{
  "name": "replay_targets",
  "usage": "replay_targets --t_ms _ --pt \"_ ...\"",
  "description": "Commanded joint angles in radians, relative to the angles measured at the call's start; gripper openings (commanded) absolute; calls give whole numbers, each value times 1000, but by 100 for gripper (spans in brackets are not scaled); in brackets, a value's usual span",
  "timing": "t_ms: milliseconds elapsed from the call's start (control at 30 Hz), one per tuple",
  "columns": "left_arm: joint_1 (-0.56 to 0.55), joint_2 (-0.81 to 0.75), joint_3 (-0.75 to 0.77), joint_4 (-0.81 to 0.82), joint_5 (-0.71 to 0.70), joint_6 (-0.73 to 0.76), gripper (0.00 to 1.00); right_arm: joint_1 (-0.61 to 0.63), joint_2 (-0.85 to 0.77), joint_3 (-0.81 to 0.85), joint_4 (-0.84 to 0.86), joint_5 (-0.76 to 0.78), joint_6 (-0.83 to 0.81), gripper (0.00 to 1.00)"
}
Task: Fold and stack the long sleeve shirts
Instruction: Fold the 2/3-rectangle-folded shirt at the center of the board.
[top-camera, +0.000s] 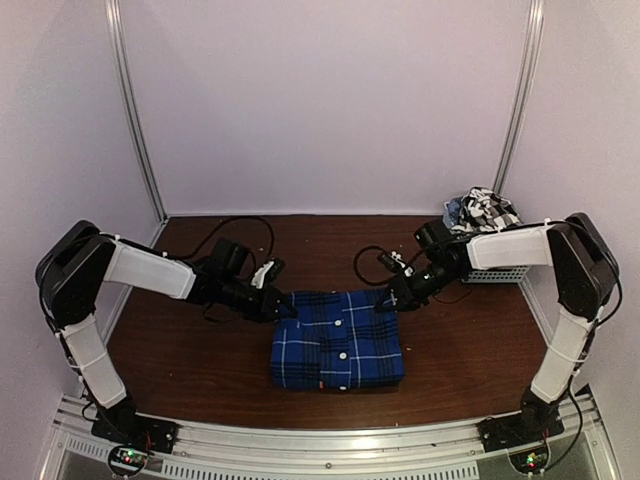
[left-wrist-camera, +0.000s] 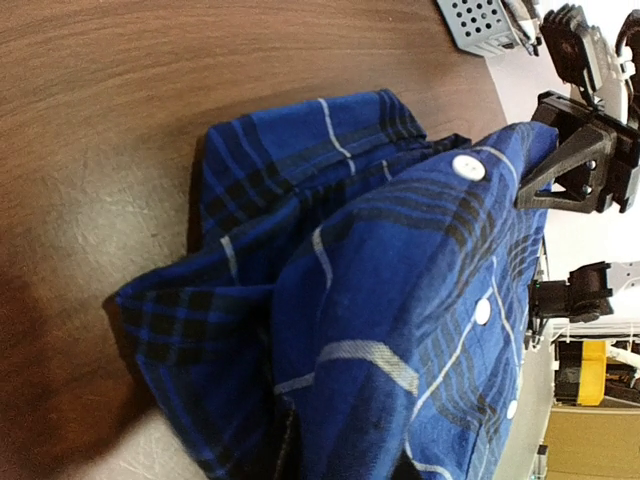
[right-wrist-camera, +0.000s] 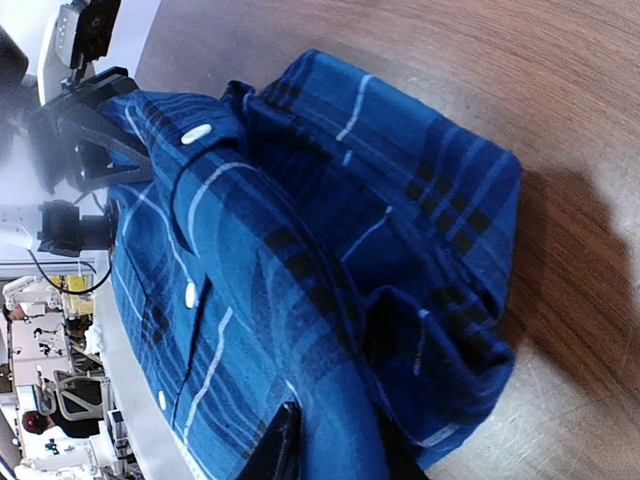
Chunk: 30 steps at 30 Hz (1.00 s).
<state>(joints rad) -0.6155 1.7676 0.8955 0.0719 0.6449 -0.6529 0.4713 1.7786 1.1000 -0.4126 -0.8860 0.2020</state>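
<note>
Table (top-camera: 170, 340), dark brown wood.

Royal-blue plaid shirt (top-camera: 338, 340) lay folded into a thick rectangle at the middle of the table, slightly toward its near edge. Placket up, white buttons (top-camera: 340, 322) in a row.

Left gripper (top-camera: 283, 308) sat low over the table's middle, against the fold's far left corner. Right gripper (top-camera: 388, 300) mirrored it at the far right corner. Plaid cloth was bunched up against both sets of fingers. Could not tell whether either pincer was clenched on the fabric or released; the cloth hid the tips.

Black-and-white check shirt (top-camera: 485, 210) was heaped at the table's far right corner, on top of a grey slotted basket (top-camera: 495, 272).
</note>
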Motion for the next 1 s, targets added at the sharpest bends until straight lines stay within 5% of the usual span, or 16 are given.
replay_targets --t_ms 0,433,800,967 --pt "11 50 49 -17 -44 25 27 -33 54 22 34 -2 -24 27" --pt "25 99 108 -179 -222 70 36 -71 75 34 16 179 -3 29" --pt "25 -14 82 -223 -329 81 37 -65 -182 -7 -44 355 -1 34" --pt "12 -164 1 -101 -275 72 38 -3 -317 -86 10 322 35 34"
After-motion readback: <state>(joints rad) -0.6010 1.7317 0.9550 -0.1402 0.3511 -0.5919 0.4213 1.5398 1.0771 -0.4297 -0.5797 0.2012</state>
